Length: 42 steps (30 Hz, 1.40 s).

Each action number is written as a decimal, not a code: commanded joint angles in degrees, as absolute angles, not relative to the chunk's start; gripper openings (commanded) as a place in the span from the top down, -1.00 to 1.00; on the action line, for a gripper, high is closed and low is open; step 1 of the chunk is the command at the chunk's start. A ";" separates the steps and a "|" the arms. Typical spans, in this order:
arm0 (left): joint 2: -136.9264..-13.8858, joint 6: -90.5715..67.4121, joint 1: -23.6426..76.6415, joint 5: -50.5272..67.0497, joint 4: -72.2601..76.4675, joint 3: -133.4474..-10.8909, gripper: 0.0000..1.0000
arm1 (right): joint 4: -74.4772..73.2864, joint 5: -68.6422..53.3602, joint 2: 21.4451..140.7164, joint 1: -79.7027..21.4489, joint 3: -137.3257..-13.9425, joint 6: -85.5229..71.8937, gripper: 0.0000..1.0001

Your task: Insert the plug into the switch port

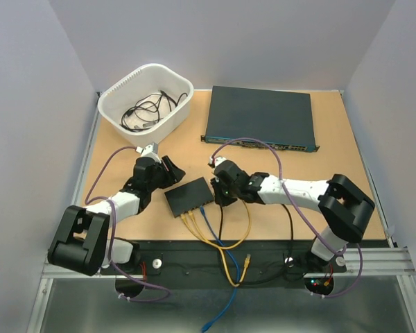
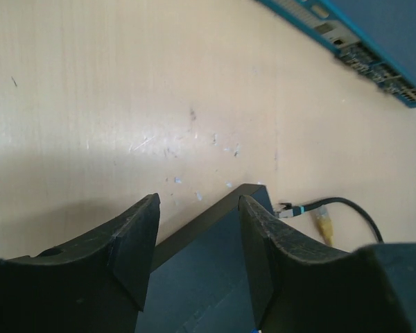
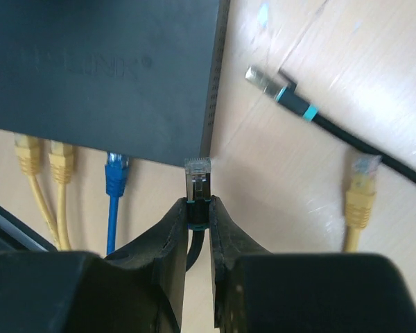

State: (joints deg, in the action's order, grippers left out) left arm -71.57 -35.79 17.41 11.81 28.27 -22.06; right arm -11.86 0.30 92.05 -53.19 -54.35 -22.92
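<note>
The small black switch (image 1: pixel 191 195) lies flat between the arms. It also shows in the right wrist view (image 3: pixel 104 69) and the left wrist view (image 2: pixel 215 270). My right gripper (image 3: pixel 198 208) is shut on the black cable's plug (image 3: pixel 197 172), just behind its clear tip. The tip sits at the switch's port edge, by its right corner; the ports themselves are hidden. Two yellow plugs (image 3: pixel 45 158) and a blue plug (image 3: pixel 116 170) sit in that edge. My left gripper (image 2: pixel 200 208) is open, with its fingers above the table just behind the switch.
The large dark unit (image 1: pixel 260 116) stands at the back. A white basket (image 1: pixel 145 103) of cables is at the back left. A loose black plug (image 3: pixel 263 80) and a loose yellow plug (image 3: pixel 360 187) lie right of the switch. Yellow and blue cables (image 1: pixel 225 257) trail over the front edge.
</note>
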 commanded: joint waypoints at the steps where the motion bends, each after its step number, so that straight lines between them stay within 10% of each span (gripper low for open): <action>1: -73.47 -34.72 16.61 14.59 29.97 -24.96 -0.18 | -18.72 3.69 93.43 -57.21 -56.78 -22.59 0.99; 42: -79.63 -33.57 15.21 15.91 29.18 -30.32 -0.12 | -32.24 16.17 111.18 -61.08 -74.17 -23.73 0.99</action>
State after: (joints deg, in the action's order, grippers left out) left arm -79.15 -34.65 15.53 15.73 27.97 -27.42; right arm -28.47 11.92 108.36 -61.60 -71.44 -24.40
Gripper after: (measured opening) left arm 0.562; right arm 0.199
